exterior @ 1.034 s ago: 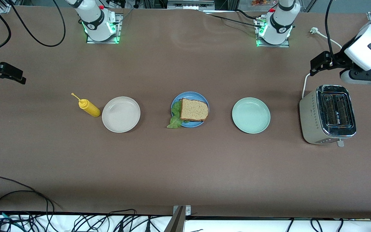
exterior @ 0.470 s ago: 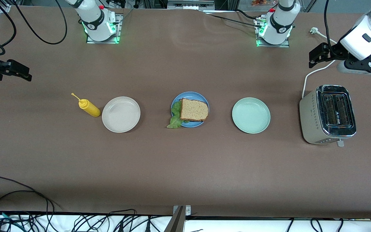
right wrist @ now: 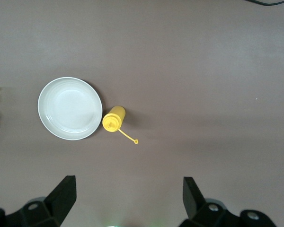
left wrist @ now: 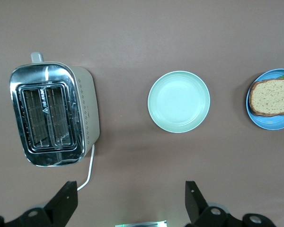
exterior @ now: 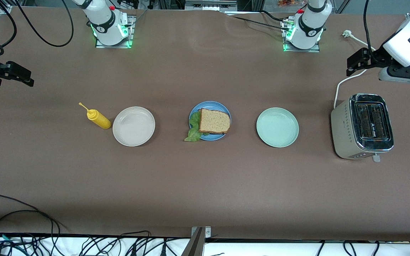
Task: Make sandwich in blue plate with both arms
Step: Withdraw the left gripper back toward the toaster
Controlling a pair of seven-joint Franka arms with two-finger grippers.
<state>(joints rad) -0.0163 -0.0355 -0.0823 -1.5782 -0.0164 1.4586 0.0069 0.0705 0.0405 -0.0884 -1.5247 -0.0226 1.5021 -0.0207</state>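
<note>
The sandwich [exterior: 213, 121] is seen assembled on the blue plate [exterior: 210, 105] at the middle of the table [exterior: 205, 185]: a toasted bread slice [exterior: 215, 121] lies on top, and a lettuce leaf [exterior: 193, 132] sticks out from under it, past the plate's rim, toward the right arm's end.

3 plates are set in a row along the table's length. The beige plate [exterior: 133, 126] is placed toward the right arm's end, with a yellow squeeze bottle [exterior: 98, 118] just beside it, and the pale green plate [exterior: 277, 127] toward the left arm's end. A chrome toaster [exterior: 363, 125] is stood near the edge at the left arm's end.

The left gripper [exterior: 354, 65] is held in the air over that end of the table, its 2 fingers [left wrist: 66, 204] spread wide with nothing between them. The right gripper [exterior: 16, 74] is held over the table's edge at the right arm's end, its fingers [right wrist: 64, 194] likewise apart and empty.
</note>
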